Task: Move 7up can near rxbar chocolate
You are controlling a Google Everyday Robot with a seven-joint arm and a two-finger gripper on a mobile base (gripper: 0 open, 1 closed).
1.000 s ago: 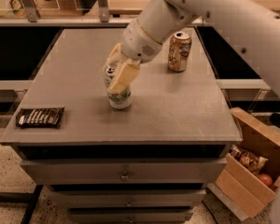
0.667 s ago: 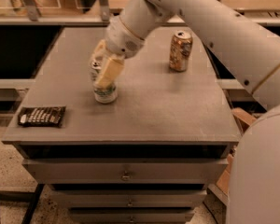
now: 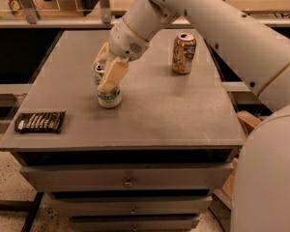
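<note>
One gripper (image 3: 108,74) is clasping the tilted soda can (image 3: 109,97) at the left-middle of the table (image 3: 159,115); the chocolate bar (image 3: 40,122) is lying well apart at the front-left corner.

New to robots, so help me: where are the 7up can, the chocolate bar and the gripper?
7up can (image 3: 109,99): camera view, green-banded base.
rxbar chocolate (image 3: 40,122): camera view, wrapper middle.
gripper (image 3: 103,80): camera view, between fingertips, clamped on the 7up can.

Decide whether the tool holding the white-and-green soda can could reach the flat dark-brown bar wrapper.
Probably yes: the tool, gripping the can mid-table, has only bare grey tabletop between it and the wrapper.
</note>
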